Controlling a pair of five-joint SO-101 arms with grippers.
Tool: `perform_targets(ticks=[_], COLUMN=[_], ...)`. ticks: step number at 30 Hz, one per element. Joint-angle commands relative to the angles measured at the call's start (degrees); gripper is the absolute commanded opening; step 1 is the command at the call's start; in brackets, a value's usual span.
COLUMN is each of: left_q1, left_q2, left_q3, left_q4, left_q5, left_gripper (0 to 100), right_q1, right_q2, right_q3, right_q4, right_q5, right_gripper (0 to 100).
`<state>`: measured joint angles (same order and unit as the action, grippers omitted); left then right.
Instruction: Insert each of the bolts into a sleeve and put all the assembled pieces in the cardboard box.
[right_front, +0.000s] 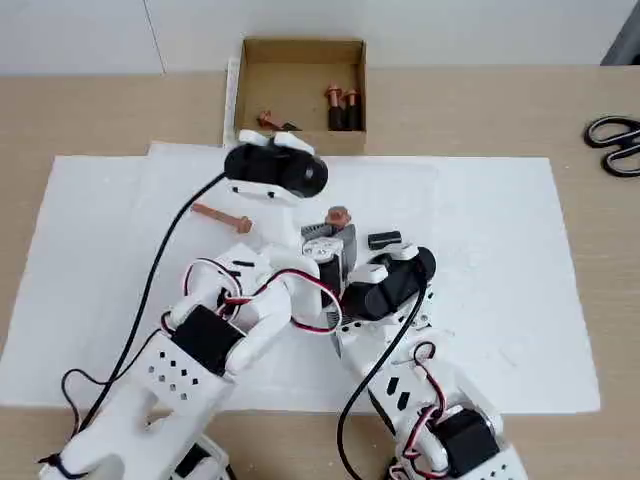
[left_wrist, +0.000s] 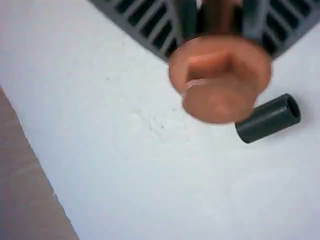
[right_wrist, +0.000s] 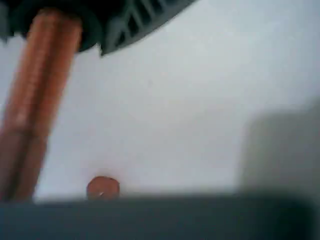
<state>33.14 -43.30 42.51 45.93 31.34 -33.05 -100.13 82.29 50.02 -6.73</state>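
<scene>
— What did the left gripper (left_wrist: 218, 22) have?
— It was clamped on a copper-coloured metal bolt with a broad round head (left_wrist: 220, 85); grey ribbed fingers (left_wrist: 145, 25) pressed the shank from both sides just behind the head.
— And the short black tubular sleeve (left_wrist: 268, 118)?
— It lay on its side on the white paper sheet (right_front: 500, 290), near the held bolt.
— How did the right gripper (right_front: 347, 258) stand?
— It sat close against the left one; whether it was gripping anything could not be told. Its wrist view showed a long threaded copper shank (right_wrist: 40, 100) running out of a dark shape, and whether that was the same bolt could not be told either.
— Where were the other pieces?
— A second loose copper bolt (right_front: 222, 216) lay flat on the sheet, apart from the arms. The open brown cardboard box (right_front: 295, 85) stood on the light wooden table (right_front: 100, 110) at the sheet's far edge. Inside, two bolt-in-sleeve pieces (right_front: 342, 108) lay side by side in one corner, and a third assembled piece (right_front: 272, 121) lay down near the opposite wall. A pair of black-handled scissors (right_front: 612, 142) lay off the sheet, at the table's right edge
</scene>
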Motion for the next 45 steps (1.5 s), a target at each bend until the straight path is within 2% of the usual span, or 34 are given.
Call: perform_targets(ticks=[1,8,15,27,31,33,40,45], left_q1=[0.1,0.2,4.6,4.6,4.6,4.3,-5.6,-6.7], left_q2=[-1.8,-1.8,-1.8,-1.8,-1.8,-2.5,-9.9,-11.7], left_q3=[0.4,0.6,0.5,5.0,4.8,3.7,2.5,2.9], left_q4=[0.0,0.9,9.9,10.0,10.0,10.3,13.5,13.4], left_q5=[-0.2,-0.4,-0.5,-0.6,-6.8,-9.6,-9.8,-9.8], left_gripper=[1,1,1,1,1,5,29,30], right_q1=[-0.4,-0.3,-0.3,-0.3,-0.3,-0.3,-0.3,-0.3], right_q2=[-0.7,-0.7,-0.7,-0.7,-0.7,-0.7,-0.7,-0.7], right_q3=[-0.6,-0.6,-0.6,-0.6,-0.6,-0.6,-0.6,-0.5], right_q4=[-1.5,-1.5,-1.5,-1.5,-1.5,-1.5,-1.5,-1.5], right_q5=[0.1,0.1,0.1,0.1,0.1,0.1,0.1,0.1], right_gripper=[0.4,0.4,0.4,0.4,0.4,0.4,0.4,0.4])
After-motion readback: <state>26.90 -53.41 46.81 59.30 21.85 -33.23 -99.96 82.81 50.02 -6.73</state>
